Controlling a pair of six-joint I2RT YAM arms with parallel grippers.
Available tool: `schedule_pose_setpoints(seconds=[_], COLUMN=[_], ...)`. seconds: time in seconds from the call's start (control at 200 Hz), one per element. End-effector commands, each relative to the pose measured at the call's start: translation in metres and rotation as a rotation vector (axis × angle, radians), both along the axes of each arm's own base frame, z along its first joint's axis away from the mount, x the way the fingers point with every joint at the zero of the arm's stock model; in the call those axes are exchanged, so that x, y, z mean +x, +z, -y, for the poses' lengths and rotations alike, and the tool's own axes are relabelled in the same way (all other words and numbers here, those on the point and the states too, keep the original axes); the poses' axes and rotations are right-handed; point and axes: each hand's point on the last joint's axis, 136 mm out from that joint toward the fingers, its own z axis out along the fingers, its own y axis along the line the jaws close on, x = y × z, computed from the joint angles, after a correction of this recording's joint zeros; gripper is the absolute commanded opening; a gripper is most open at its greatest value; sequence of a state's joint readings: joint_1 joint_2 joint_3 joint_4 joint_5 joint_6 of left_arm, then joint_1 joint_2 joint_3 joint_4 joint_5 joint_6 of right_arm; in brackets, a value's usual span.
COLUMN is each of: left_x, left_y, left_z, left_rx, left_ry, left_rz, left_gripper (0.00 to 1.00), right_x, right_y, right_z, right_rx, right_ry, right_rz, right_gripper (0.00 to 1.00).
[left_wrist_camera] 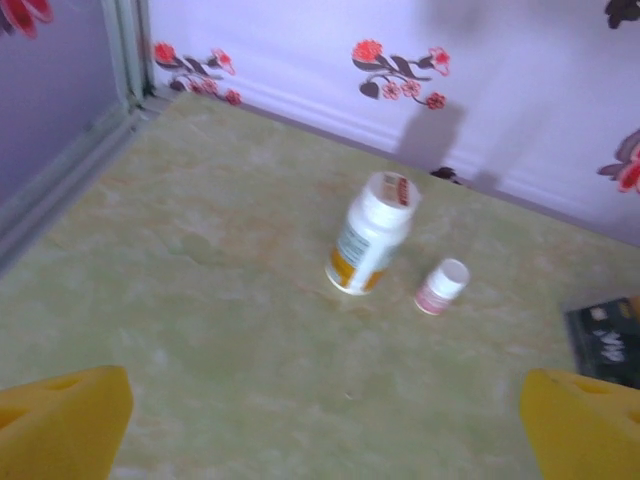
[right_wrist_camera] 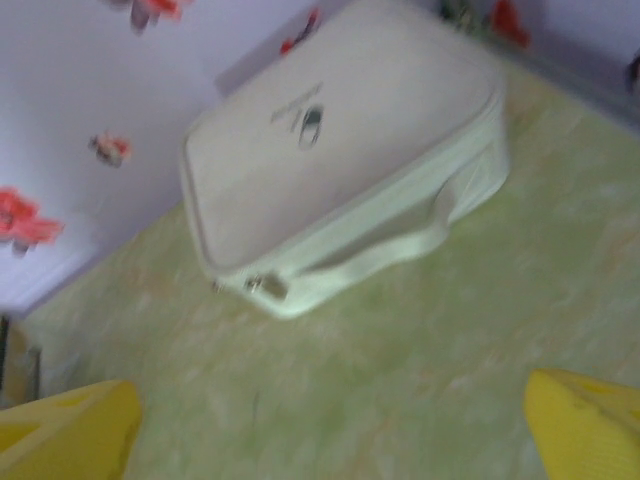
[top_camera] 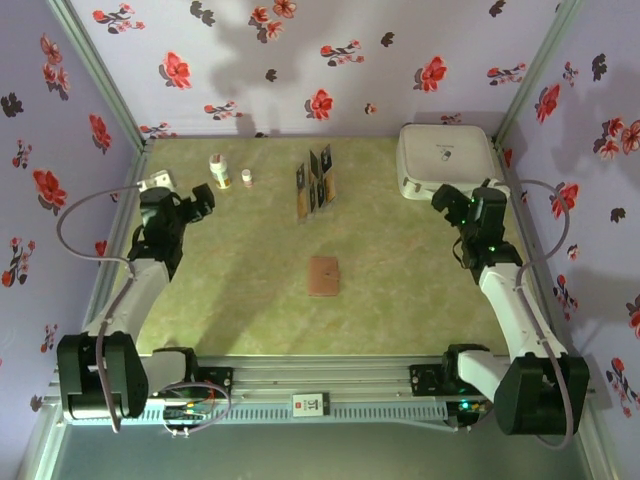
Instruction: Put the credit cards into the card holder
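R hand (top_camera: 444,198) open, card holder (top_camera: 324,275) well apart leftward.

Matt leather-like card holder (top_camera: 324,276), smooth plastic bottle (left_wrist_camera: 370,232) — matt tabletop (top_camera: 400,260)

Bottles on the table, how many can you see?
2. The larger white bottle stands at the far left of the table. The smaller bottle stands just right of it, not touching. None seems hidden.
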State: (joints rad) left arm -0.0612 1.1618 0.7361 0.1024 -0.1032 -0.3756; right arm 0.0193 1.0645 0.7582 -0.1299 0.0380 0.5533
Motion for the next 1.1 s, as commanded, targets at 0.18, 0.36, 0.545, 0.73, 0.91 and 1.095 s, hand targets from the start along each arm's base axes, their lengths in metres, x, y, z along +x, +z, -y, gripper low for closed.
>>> schedule_pose_setpoints(seconds=[0.18, 0.36, 0.545, 0.73, 0.91, 1.095], left_x=[-0.049, -0.074, -0.096, -0.107, -0.111, -0.116], left_y=[-0.044, -0.067, -0.087, -0.102, -0.113, -0.117], left_z=[0.087, 0.123, 0.161, 0.196, 0.223, 0.237], left_rx=[-0.154, -0.198, -0.218, -0.213, -0.282, -0.29], left_ry=[-0.168, -0.206, -0.284, -0.368, -0.429, -0.463], left_rz=[-0.223, -0.257, -0.315, -0.376, -0.415, -0.419], left_gripper=[1.0, 1.0, 1.0, 1.0, 1.0, 1.0], right_x=[-0.057, -0.09, -0.115, -0.127, -0.13, -0.133], right_y=[-0.062, -0.089, -0.105, -0.118, -0.128, -0.135], right_z=[-0.093, -0.135, -0.184, -0.208, -0.232, -0.254], right_rx=[0.109, 0.065, 0.204, 0.271, 0.299, 0.324], right_ry=[0.302, 0.396, 0.516, 0.545, 0.583, 0.629], right_rz=[-0.244, -0.32, -0.311, -0.328, -0.347, -0.364], right_gripper=[0.89, 0.89, 0.74, 0.66, 0.58, 0.5])
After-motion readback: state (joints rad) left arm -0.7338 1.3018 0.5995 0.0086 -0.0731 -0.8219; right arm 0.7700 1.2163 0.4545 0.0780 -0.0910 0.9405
